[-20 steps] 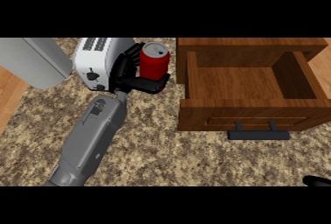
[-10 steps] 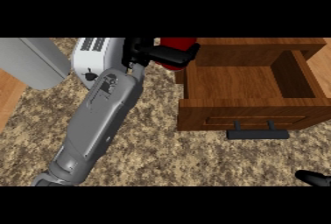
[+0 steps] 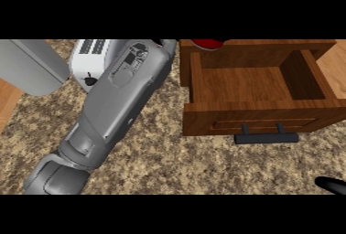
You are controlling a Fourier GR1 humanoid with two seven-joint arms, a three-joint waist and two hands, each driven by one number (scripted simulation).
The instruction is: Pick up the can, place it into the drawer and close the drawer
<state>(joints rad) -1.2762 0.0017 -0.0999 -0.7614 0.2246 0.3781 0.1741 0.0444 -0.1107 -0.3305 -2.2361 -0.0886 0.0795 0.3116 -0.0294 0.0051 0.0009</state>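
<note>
Only a red sliver of the can [image 3: 208, 43] shows at the frame's top edge, just right of the left hand [image 3: 166, 42], whose hold I cannot tell, and just above the open drawer's [image 3: 256, 114] upper-left corner.

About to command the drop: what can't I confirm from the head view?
Head view:
- Can: only a red sliver shows; the upper edge cuts it off.
- Left hand: almost wholly past the upper edge, so its hold is unreadable.
- Right hand: just a black tip at the lower right edge.
</note>
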